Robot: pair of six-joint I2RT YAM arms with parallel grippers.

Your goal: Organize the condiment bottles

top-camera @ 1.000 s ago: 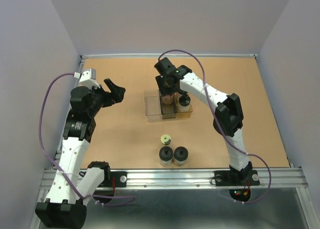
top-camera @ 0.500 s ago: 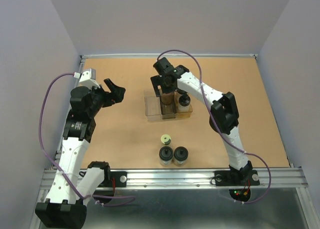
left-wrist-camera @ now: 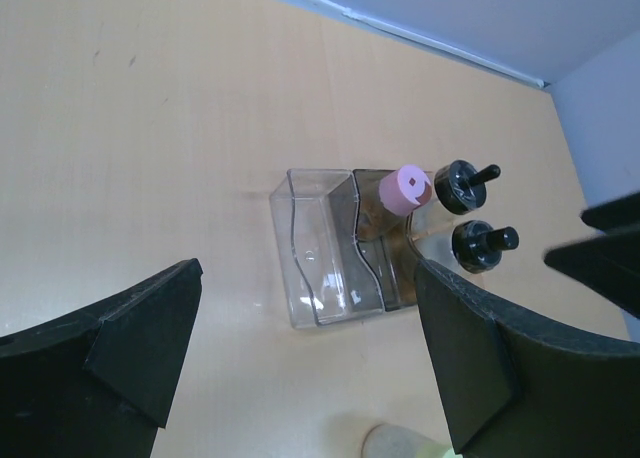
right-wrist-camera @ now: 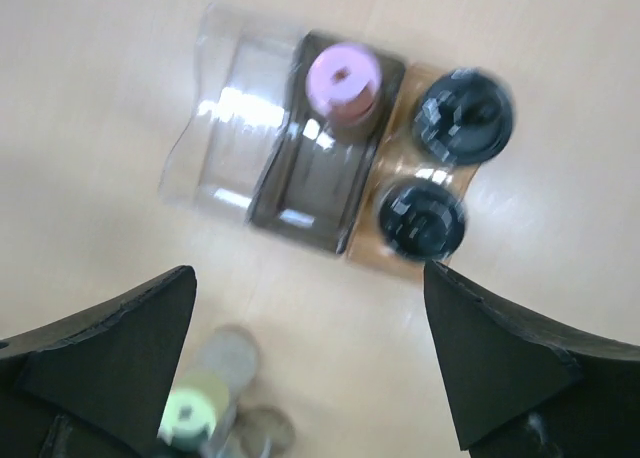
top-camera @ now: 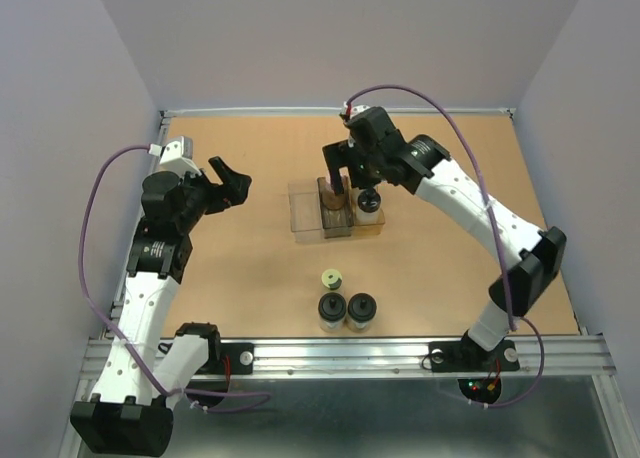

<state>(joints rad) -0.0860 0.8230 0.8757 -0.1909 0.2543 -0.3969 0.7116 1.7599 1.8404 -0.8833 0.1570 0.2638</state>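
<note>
The clear rack (top-camera: 306,214) stands mid-table. Its middle compartment holds the pink-capped bottle (right-wrist-camera: 343,78) (left-wrist-camera: 407,190) at the far end. Its right compartment holds two black-capped bottles (right-wrist-camera: 462,113) (right-wrist-camera: 420,218); its left one is empty. Above the rack's far end hovers my right gripper (top-camera: 348,171) (right-wrist-camera: 310,288), open and holding nothing. It partly hides the pink bottle from above. The yellow-green-capped bottle (top-camera: 331,278) and two black-capped bottles (top-camera: 331,306) (top-camera: 361,308) stand near the front edge. Off to the rack's left, my left gripper (top-camera: 232,182) (left-wrist-camera: 305,298) is open and empty.
The table (top-camera: 240,268) is walled on the left, back and right. A metal rail (top-camera: 350,356) runs along the near edge by the arm bases. The right arm's purple cable (top-camera: 440,108) arcs over the back right area.
My right gripper opened and let go of the pink-capped bottle in the rack's middle compartment, then lifted away as the arm swung out to the right. The left arm stayed still.
</note>
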